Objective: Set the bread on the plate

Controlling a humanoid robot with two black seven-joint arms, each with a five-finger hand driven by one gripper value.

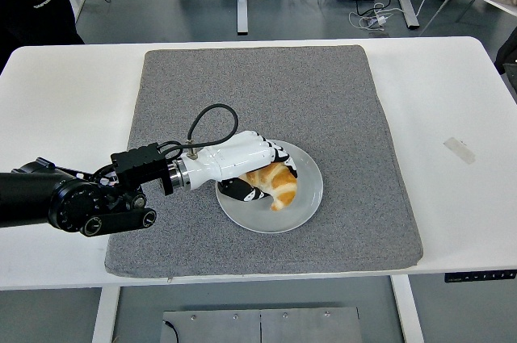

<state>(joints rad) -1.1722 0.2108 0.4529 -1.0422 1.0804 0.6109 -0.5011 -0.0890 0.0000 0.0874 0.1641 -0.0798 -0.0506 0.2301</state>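
A golden croissant [276, 184] lies low over the white plate [307, 198], which sits on the grey mat [323, 101]. My left hand [257, 167], white with black pads, reaches in from the left and is curled around the croissant's left part. The croissant's right end pokes out beyond the fingers and appears to touch the plate's surface. The black left forearm [73, 202] stretches across the mat's left edge. The right arm does not show.
The grey mat covers the middle of the white table [452, 93]. A small strip of tape [459, 150] lies on the table at the right. A person's feet and cables show on the floor beyond the far edge.
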